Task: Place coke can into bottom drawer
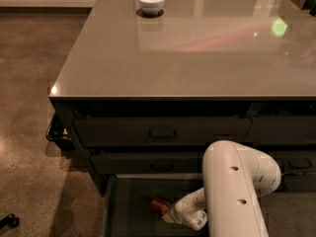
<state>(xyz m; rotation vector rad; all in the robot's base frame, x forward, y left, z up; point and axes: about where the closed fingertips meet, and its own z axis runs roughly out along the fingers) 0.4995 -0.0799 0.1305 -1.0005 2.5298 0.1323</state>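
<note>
The coke can (160,204) is a small red-orange can lying low inside the open bottom drawer (129,207), a wide dark box pulled out under the left drawer column. My gripper (171,214) is down in the drawer at the end of the white arm (234,192), right against the can's right end. The arm's wrist hides part of the can and of the drawer floor.
A white bowl (151,2) stands at the far edge of the grey countertop (197,53). Two handled drawer fronts (163,132) sit shut above the open drawer. A dark object (9,221) lies on the floor at lower left. Brown floor extends to the left.
</note>
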